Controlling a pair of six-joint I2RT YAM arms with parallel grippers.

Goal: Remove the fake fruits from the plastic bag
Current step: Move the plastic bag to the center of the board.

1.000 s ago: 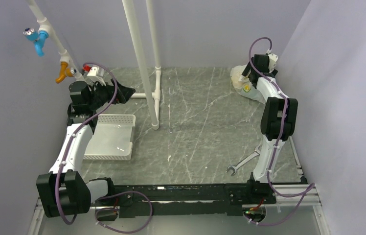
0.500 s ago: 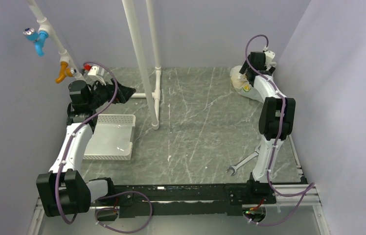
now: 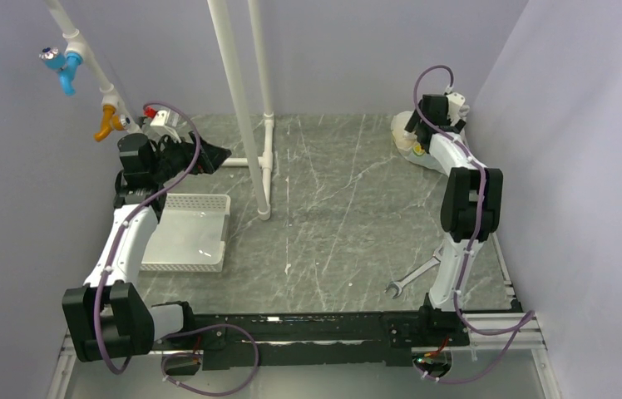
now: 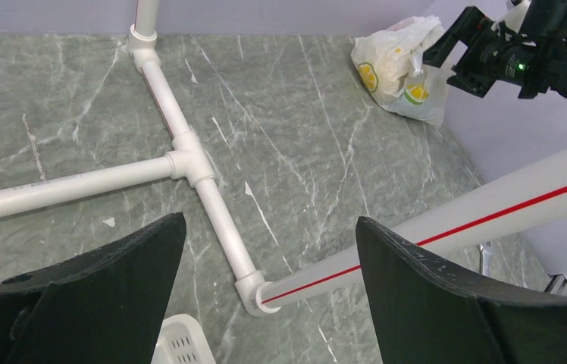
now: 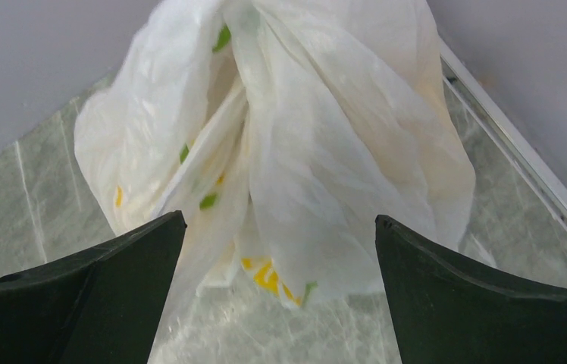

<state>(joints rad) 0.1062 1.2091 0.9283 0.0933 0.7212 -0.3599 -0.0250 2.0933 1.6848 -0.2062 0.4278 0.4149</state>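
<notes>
The plastic bag (image 3: 404, 138) sits bunched and closed in the table's far right corner, white with small yellow and green prints. It also shows in the left wrist view (image 4: 398, 72) and fills the right wrist view (image 5: 288, 129). The fake fruits are hidden inside it; none shows. My right gripper (image 3: 417, 126) is open and empty, with its jaws wide apart on either side of the bag's lower folds (image 5: 277, 224), not touching them. My left gripper (image 3: 212, 156) is open and empty, held high at the far left (image 4: 269, 227), far from the bag.
A white latticed tray (image 3: 187, 237) lies under the left arm. A white pipe frame (image 3: 245, 108) stands mid-table with a T-shaped foot (image 4: 189, 152). A wrench (image 3: 412, 278) lies near the right arm's base. Walls close in behind and to the right of the bag.
My right wrist has shifted slightly left and towards the front over the bag. The left arm has barely moved. The bag has stayed put.
</notes>
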